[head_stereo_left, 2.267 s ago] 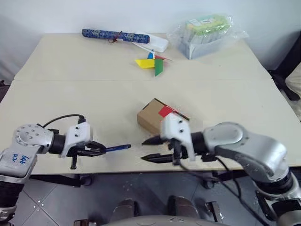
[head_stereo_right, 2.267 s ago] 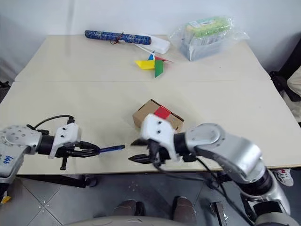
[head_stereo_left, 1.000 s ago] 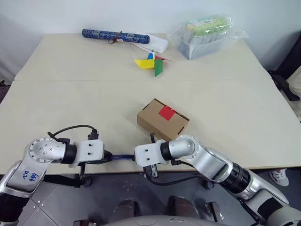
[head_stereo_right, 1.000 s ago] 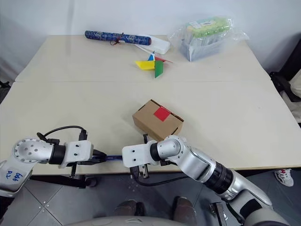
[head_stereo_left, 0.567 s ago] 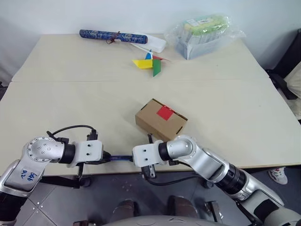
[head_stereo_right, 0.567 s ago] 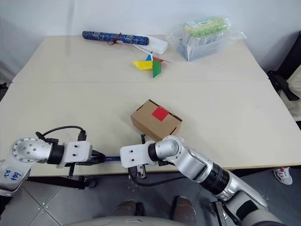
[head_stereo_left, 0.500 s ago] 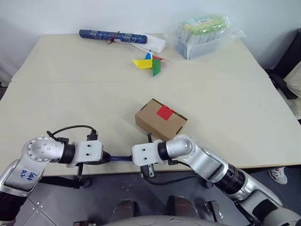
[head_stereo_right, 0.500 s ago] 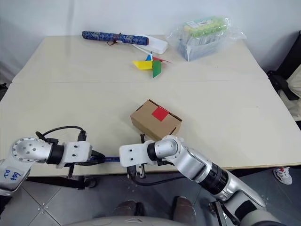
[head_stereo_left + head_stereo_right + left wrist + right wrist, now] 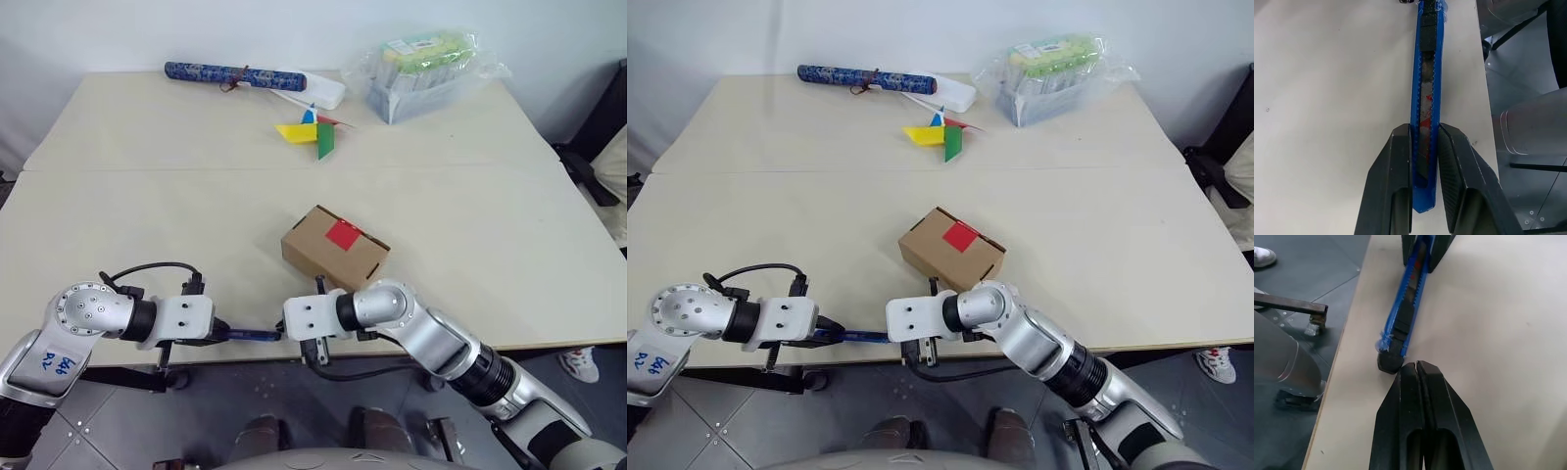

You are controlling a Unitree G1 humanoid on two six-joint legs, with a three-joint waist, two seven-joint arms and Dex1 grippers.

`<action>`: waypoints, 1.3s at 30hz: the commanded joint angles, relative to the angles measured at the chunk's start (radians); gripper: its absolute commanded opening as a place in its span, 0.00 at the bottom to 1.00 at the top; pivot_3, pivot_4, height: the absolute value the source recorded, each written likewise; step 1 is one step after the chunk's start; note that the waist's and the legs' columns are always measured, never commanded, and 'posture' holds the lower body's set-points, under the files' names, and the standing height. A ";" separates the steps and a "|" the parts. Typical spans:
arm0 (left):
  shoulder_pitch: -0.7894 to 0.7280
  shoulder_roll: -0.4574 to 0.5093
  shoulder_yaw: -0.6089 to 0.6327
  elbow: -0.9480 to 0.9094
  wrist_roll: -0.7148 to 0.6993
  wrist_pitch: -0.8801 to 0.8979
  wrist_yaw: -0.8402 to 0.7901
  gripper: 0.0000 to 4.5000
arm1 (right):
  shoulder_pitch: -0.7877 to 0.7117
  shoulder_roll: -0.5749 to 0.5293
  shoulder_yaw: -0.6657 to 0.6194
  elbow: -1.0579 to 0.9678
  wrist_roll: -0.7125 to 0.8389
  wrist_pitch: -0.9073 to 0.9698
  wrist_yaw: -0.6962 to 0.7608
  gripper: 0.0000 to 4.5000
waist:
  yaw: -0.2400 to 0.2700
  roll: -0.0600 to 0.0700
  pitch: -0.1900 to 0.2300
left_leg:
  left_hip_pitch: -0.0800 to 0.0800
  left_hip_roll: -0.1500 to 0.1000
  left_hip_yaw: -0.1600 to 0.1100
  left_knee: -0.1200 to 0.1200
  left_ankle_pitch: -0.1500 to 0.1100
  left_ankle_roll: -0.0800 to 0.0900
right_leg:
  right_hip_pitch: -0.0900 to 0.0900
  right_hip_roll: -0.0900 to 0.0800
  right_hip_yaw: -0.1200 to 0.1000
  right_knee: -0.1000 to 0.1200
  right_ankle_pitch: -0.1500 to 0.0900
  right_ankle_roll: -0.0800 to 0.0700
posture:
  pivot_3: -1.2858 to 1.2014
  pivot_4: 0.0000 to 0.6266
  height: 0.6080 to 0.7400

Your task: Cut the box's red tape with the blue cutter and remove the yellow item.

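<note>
The brown box point(image 9: 333, 257) sits mid-table with the red tape point(image 9: 343, 233) on its top face. The yellow item is in view. Near the table's front edge, my left gripper point(image 9: 1425, 142) is shut on the blue cutter point(image 9: 1426, 73), which lies flat along the tabletop and points toward my right hand. My right gripper point(image 9: 1416, 366) is shut with nothing in it. Its fingertips rest right beside the cutter's black far end point(image 9: 1390, 363), in front of the box.
At the back stand a dark-blue patterned roll point(image 9: 230, 72), a white case point(image 9: 318, 90), a multicoloured pinwheel point(image 9: 312, 132) and a plastic-wrapped tray point(image 9: 426, 69). The table's front edge point(image 9: 245, 354) runs just below both grippers, with floor beyond it.
Since the earliest frames my right gripper has shut and dropped to the cutter's end, and my left hand has lowered the cutter to the table. Over the last second, only my right gripper has moved, slightly.
</note>
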 commanded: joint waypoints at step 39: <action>0.015 0.005 -0.075 -0.053 0.060 0.073 0.018 0.09 | 0.027 0.068 -0.079 0.013 0.065 -0.062 0.042 0.01 | 0.008 0.004 -0.002 | 0.002 0.000 0.000 0.000 0.000 0.000 | 0.001 0.000 0.000 0.000 0.000 0.000 | 0.52 0.24 1.00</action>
